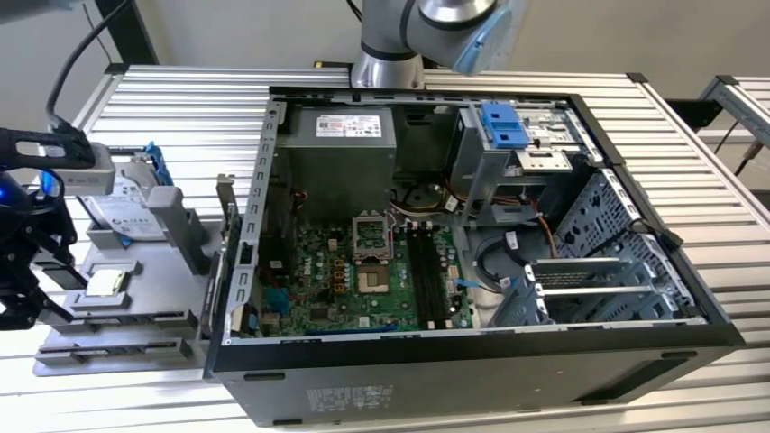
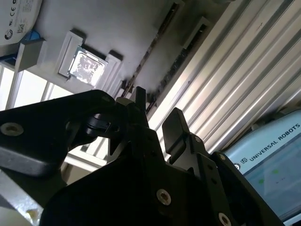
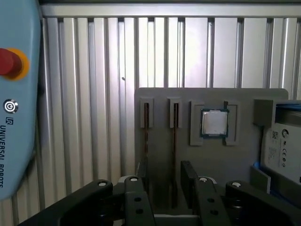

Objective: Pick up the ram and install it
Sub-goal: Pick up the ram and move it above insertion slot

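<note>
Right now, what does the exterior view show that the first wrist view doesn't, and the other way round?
Exterior view extras: the open computer case with its motherboard and the blue latch. First wrist view extras: the open claw by two thin ram sticks standing edge-on in slots, and a red button. Both share the grey tray, the square chip and the hard drive.

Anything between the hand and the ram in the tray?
Nothing visible does. In the first wrist view the open hand hangs over the gray tray; the ram, on edge in its slot, lies uncovered in line with the fingers' gap.
</note>
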`<action>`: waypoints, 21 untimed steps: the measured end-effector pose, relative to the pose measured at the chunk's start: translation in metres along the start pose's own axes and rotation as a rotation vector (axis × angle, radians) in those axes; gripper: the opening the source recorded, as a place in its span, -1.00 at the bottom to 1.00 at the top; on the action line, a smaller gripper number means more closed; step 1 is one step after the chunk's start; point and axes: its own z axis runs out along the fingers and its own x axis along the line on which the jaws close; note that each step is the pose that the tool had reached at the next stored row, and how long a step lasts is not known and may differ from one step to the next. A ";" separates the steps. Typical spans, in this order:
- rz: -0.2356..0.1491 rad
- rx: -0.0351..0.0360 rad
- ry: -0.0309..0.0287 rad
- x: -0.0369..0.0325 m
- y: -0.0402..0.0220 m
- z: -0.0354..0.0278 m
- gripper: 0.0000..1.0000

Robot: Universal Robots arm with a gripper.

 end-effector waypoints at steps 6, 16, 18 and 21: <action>0.000 -0.0002 0.0001 0.0023 0.0000 0.0097 1.00; -0.015 -0.0007 -0.0001 0.0081 0.0002 0.0258 1.00; -0.016 -0.0015 -0.0001 0.0085 0.0002 0.0293 1.00; -0.018 -0.0030 -0.0001 0.0091 0.0002 0.0341 1.00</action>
